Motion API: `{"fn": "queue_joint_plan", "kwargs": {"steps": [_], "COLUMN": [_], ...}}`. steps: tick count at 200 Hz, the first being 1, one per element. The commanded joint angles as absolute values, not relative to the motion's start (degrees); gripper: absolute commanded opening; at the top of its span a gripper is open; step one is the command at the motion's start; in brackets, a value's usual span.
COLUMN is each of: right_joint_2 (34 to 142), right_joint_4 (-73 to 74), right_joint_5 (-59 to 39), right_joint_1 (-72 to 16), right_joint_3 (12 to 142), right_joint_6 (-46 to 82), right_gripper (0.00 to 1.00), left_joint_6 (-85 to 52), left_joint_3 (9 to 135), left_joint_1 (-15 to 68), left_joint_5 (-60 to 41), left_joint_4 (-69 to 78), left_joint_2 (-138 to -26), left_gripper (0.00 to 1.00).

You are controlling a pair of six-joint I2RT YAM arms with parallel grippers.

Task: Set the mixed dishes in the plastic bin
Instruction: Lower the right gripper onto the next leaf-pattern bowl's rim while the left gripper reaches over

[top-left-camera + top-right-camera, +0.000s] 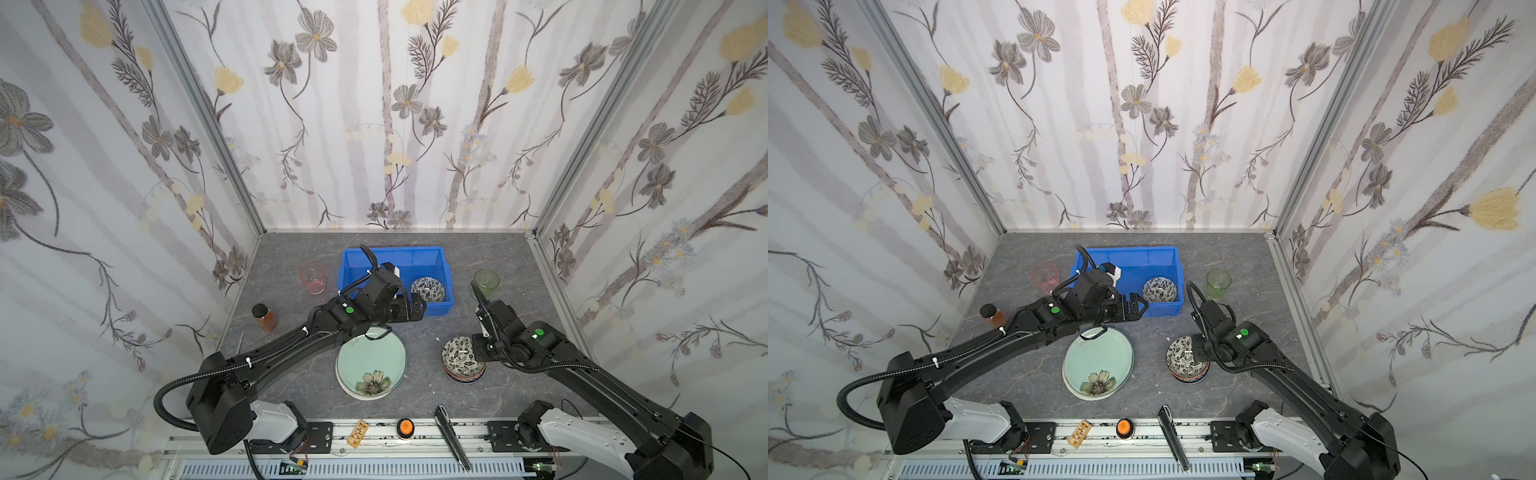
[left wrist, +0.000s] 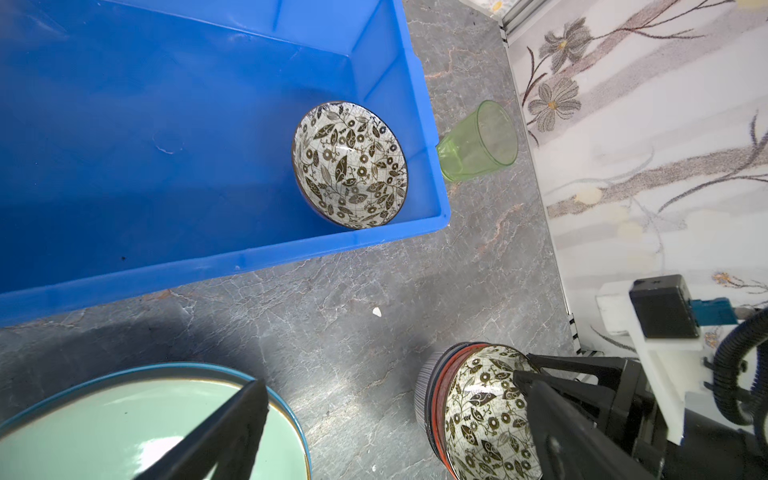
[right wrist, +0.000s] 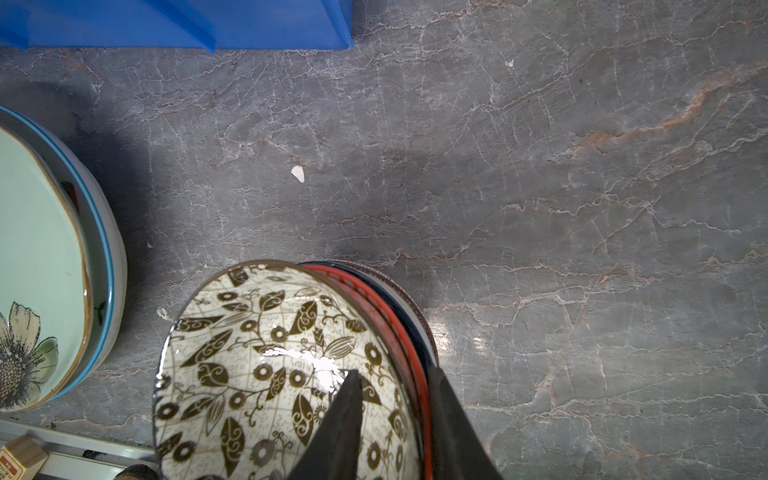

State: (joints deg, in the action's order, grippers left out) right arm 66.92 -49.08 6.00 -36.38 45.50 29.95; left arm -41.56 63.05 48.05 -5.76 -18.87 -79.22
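Straddling the top black-white bowl (image 3: 257,357), bottom centre of the right wrist view, my right gripper (image 3: 395,372) has one finger inside, one outside; I cannot tell if it bites. Pinch that rim alone, lift straight off the stack (image 3: 415,316). Farther, left gripper (image 1: 1136,308) hangs spread before the blue bin (image 1: 1129,250), mid-frame in a top view.

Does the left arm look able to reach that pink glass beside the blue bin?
Probably yes: the pink glass stands clear beside the blue bin, and the left gripper is open and empty.
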Motion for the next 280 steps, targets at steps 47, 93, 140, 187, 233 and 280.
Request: {"fn": "queue_joint_plan", "kwargs": {"steps": [47,93,140,187,233,280], "right_joint_2": [64.9,64.9,64.4,63.3,62.7,62.5], "right_joint_4": [-47.9,-47.1,-46.5,-46.8,-46.9,-47.1], "right_joint_5": [7.6,7.0,6.9,7.0,7.2,7.2], "right_joint_1": [-36.6,-36.6,-36.6,-36.6,-36.5,-36.6], "right_joint_3": [45.3,44.0,43.6,43.6,43.6,43.6], "right_joint_6": [30.8,30.5,30.4,30.4,30.4,30.4], "right_gripper": [0.21,0.23,0.19,0.14,0.1,0.05], "left_joint_6": [-43.1,-43.7,-44.2,-44.6,-44.7,-44.8], "left_joint_3": [62.4,61.8,61.5,60.8,60.7,60.4], "left_joint_1": [48.1,48.1,48.4,48.6,49.0,49.3], "left_joint_5": [-6.2,-6.8,-6.9,-7.5,-8.3,-8.6], "left_joint_4": [-15.4,-14.8,-14.4,-14.1,-13.9,-13.7], "left_joint_2": [-79.8,-80.2,-80.6,-81.7,-82.8,-83.4], "left_gripper": [1.0,1.0,1.0,1.0,1.0,1.0]}}
